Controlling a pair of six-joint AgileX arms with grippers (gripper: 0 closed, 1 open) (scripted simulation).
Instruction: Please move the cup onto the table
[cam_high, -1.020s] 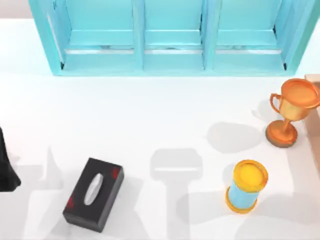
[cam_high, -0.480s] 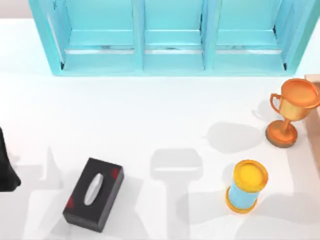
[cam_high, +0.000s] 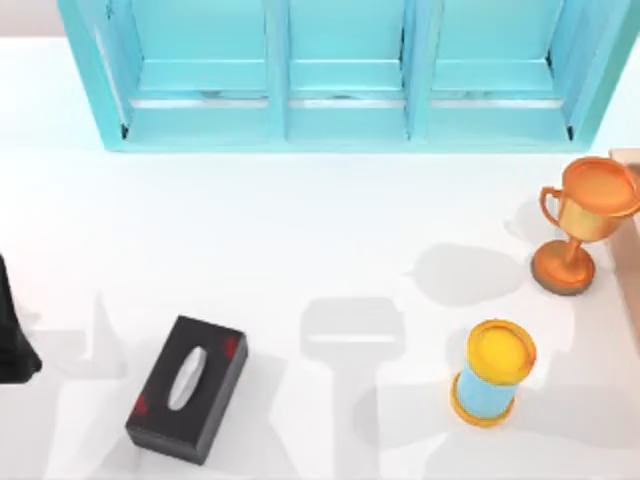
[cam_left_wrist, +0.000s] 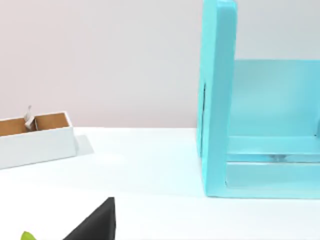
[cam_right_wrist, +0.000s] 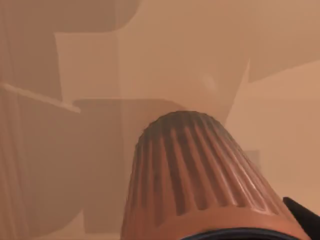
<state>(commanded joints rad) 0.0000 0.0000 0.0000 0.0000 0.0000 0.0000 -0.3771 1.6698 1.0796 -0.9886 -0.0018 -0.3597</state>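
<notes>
One ribbed, orange-brown cup (cam_right_wrist: 195, 175) sits right in front of the right tool (cam_right_wrist: 303, 218), of which a dark sliver shows just beside the cup's wide end. Tan walls and ledges (cam_right_wrist: 90, 75) close in behind and around the cup. I judge that it stands in some wooden compartment off the tabletop, which is why the task asks for it to be brought out. The tool seems to have been brought in this close, along the cup's length, so that it can take the ribbed wall near the rim. Whether it is open, closed, or already has hold of the cup, I cannot tell.

From above, the white tabletop (cam_high: 300, 230) has broad bare ground, well apart from the right tool's working spot. A tan edge (cam_high: 628, 165) shows at the tabletop's right side and may belong to that wooden piece. A golden trophy (cam_high: 585, 215) stands just beside this edge. A yellow-topped blue can (cam_high: 492, 372) stands near the trophy, and a black tissue box (cam_high: 188, 388) lies nearer the left arm (cam_high: 12, 335), which is idle at the tabletop's left edge. The state of the left arm's tool I cannot tell. The turquoise cabinet (cam_high: 340, 70) takes up the far side.

My judgement is that the task is at its grasp stage and nothing has been delivered yet. The trophy and can stand close to the likely way out, so the cup would need carrying over or between them. The bare stretch towards the middle looks the safest place to set it down.
</notes>
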